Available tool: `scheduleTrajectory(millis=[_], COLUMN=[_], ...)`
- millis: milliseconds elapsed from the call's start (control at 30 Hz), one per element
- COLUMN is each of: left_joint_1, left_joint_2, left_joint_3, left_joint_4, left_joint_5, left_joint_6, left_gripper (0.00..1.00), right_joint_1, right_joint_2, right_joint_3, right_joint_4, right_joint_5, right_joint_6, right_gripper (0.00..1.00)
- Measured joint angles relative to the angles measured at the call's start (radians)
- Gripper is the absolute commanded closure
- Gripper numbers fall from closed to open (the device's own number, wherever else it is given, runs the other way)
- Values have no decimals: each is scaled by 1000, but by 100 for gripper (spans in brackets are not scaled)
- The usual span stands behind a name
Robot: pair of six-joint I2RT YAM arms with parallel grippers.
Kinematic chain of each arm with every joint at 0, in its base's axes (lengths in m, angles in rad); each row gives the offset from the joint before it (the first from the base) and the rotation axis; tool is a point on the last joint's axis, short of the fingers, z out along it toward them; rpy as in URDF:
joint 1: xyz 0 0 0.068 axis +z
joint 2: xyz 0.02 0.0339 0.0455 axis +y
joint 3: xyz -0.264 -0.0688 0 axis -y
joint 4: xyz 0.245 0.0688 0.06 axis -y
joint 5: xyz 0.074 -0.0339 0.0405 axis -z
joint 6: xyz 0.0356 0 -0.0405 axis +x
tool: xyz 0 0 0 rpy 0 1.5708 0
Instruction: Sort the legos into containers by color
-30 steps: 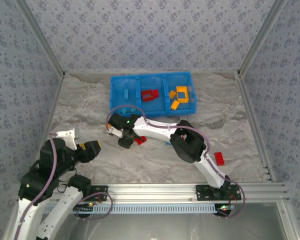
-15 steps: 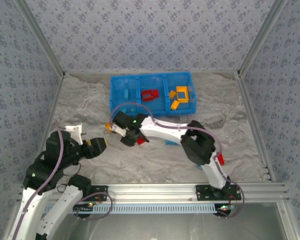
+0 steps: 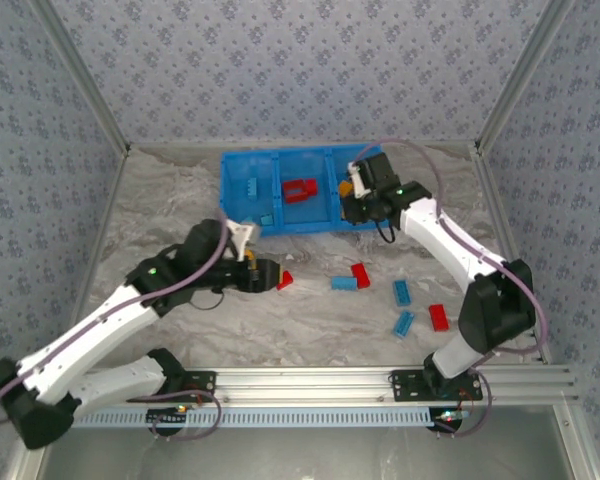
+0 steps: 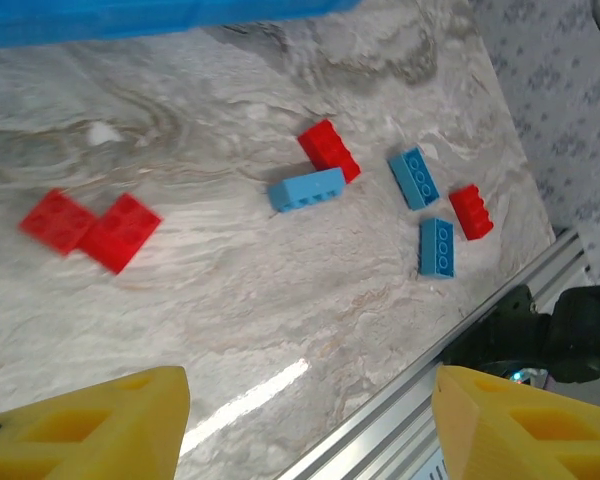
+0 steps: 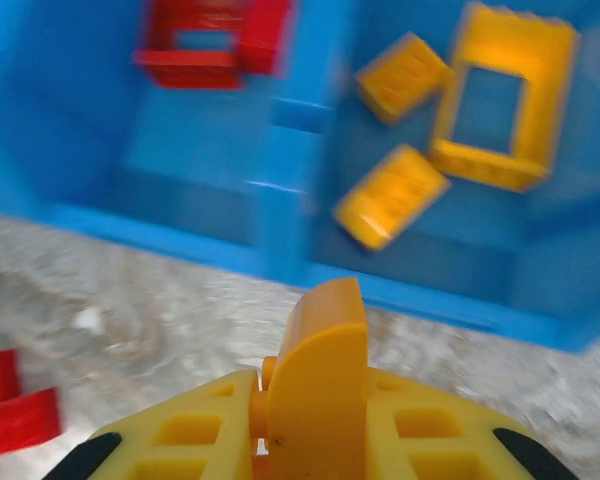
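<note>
The blue bin (image 3: 305,225) stands at the back, with blue bricks (image 3: 252,187) in its left compartment and a red frame (image 3: 300,190) in the middle one. My right gripper (image 3: 355,195) hovers at the front of the right compartment, shut on an orange curved brick (image 5: 320,370). Below it lie an orange frame (image 5: 500,95) and two orange bricks (image 5: 390,195). My left gripper (image 3: 270,275) is raised over the table centre, open and empty (image 4: 310,420), beside a red brick (image 3: 285,281). Loose red (image 4: 329,150) and blue (image 4: 414,178) bricks lie to its right.
More loose bricks sit near the right front: two blue ones (image 3: 404,323) and a red one (image 3: 438,317). The aluminium rail (image 3: 320,378) runs along the near edge. Patterned walls close the sides and back. The left half of the table (image 3: 150,215) is bare marble.
The right arm has swung from the table centre up to the bin's right compartment with the orange brick. The left arm has reached from the near left to the table centre.
</note>
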State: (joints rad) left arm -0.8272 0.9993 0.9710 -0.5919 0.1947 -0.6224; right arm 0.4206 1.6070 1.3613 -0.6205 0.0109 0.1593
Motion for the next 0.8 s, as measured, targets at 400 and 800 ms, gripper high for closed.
scheduleTrajectory(millis=[400,800], left_joint_1=[-138,-142], left_joint_2=[143,134], left_joint_3=[83,84], left_joint_4=[151,150], left_joint_5=[-134,-165], left_joint_6=[3,3], left_gripper=[35,35], right_joint_1=[-120,-119], right_joint_2=[426,547], right_joint_3=[337,456], right_joint_4=[-162,-192], right_joint_5=[46,-7], right_joint_6=[101,108], right_gripper=[74,71])
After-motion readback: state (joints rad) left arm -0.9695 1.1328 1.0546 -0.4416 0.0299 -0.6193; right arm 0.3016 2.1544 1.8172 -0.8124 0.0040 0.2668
